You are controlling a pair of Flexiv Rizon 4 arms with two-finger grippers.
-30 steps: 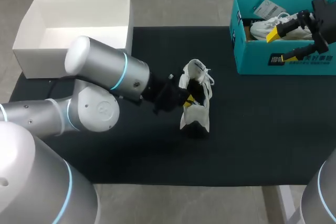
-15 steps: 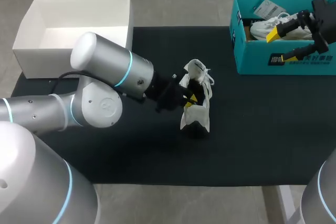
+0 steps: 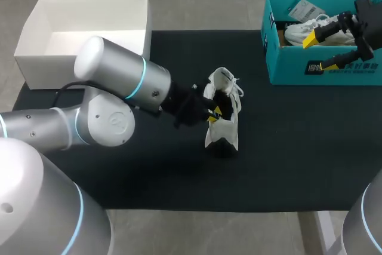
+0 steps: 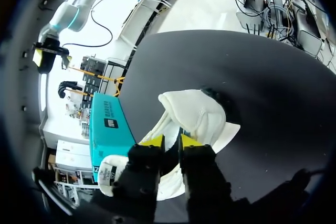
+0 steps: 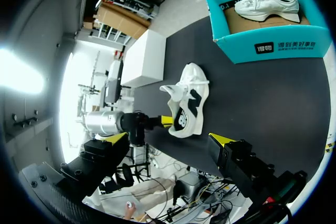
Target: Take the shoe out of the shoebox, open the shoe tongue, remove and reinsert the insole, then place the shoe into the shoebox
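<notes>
The white sneaker [image 3: 230, 129] is lying in the middle of the desk [image 3: 298, 147], long axis crosswise to the left gripper [image 3: 213, 113], whose fingers are closing on its insole, while the right gripper [image 3: 319, 54] is hovering spread and empty over the teal shoebox [image 3: 322, 70], well apart.

A robotics lab: a grey left arm [image 3: 113, 106] and a right arm [image 3: 370, 22] work over a table [image 3: 286, 159] under a black mat, with a teal shoebox [image 3: 298, 70] and a white box [image 3: 36, 49] at its far corners.
</notes>
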